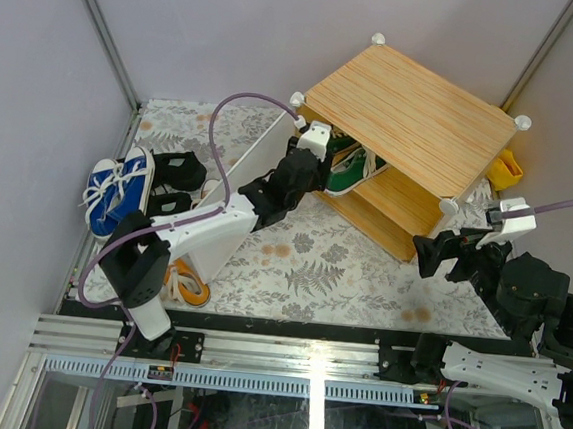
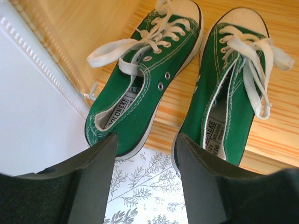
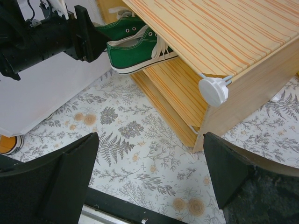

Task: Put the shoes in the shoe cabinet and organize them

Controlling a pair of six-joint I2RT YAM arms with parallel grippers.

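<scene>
We judge green pair shelved; left tool half-open, empty; right tool wide, empty; next needs blue pair, left.

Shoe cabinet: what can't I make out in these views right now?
- Cabinet, shelf backs: top view, under its wooden top; right wrist view shows only the fronts.
- Orange shoe: top view, partly under the left arm; right wrist view, cut by the left edge.
- Green shoes, heels: left wrist view, behind the fingers.
</scene>
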